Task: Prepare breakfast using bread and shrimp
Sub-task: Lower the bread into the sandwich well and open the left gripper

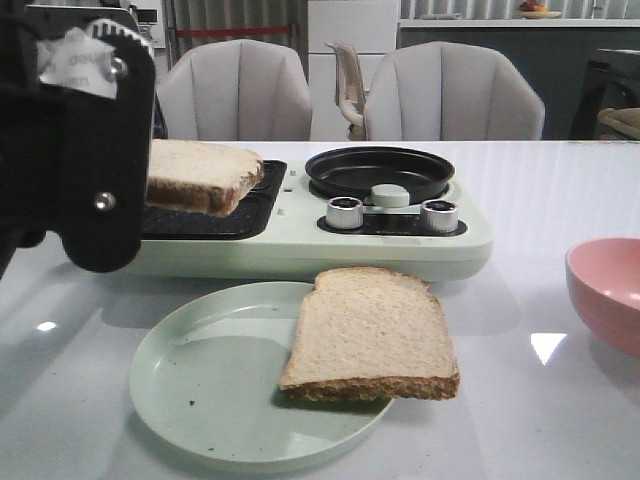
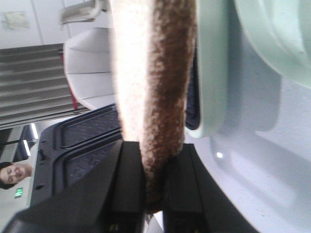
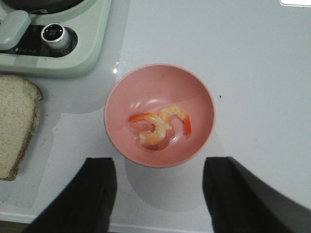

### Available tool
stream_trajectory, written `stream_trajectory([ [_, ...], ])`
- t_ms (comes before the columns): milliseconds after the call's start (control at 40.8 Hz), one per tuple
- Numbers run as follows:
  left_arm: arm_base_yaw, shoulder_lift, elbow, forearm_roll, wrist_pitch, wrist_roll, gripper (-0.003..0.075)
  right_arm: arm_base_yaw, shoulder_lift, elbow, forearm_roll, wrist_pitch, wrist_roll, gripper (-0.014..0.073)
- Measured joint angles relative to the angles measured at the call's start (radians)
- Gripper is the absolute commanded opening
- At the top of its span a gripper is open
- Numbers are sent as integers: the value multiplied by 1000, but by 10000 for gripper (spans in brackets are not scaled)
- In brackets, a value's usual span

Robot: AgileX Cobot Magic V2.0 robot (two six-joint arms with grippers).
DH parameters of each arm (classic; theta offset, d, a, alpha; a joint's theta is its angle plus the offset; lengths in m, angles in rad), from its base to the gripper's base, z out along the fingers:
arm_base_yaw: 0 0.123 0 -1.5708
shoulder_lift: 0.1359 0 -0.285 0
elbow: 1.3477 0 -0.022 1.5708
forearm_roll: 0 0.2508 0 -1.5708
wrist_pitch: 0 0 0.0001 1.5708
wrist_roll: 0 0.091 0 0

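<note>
On the white bench [image 1: 520,200] stands a pale green breakfast cooker [image 1: 300,245] with a dark griddle plate [image 1: 215,215] on its left side and a round black pan [image 1: 380,172] on its right, two silver knobs [image 1: 345,212] along the front. The left gripper [image 2: 153,194] has its jaws closed on the edge of one bread slice [image 1: 200,175], pinching the brown crust between the two black fingers [image 2: 129,184]; in the front view that slice is over the left part of the griddle plate, its near-right corner lowest, and whether it touches the plate cannot be told. The second bread slice [image 1: 370,335] lies flat on the right side of a round pale green plate [image 1: 200,390] at the near edge of the bench, its right edge overhanging the rim. Off to the right sits a pink bowl [image 3: 160,114], and two curled orange-and-white shrimp [image 3: 160,126] lie touching each other in its bottom. The right gripper [image 3: 160,194] hangs above the near rim of the bowl with its jaws spread wide, holding nothing.
</note>
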Motion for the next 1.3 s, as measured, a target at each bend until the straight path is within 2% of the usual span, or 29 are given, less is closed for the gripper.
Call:
stream_trajectory([
  [98,23,0,-19,4,-7,-10,101,0,0,0,0,0,0,505],
  [196,88,4,-76,6,-50,-14,101,0,0,0,0,0,0,505],
  [490,328,104,-313,16,-337,-18,101,0,0,0,0,0,0,505],
  [589,391,178,-408,20,-392,-18,101,0,0,0,0,0,0,505],
  [981,539,490,-708,26,-425,-18,101,0,0,0,0,0,0,505],
  [1300,589,637,-793,28,-427,-18,108,0,0,0,0,0,0,505],
])
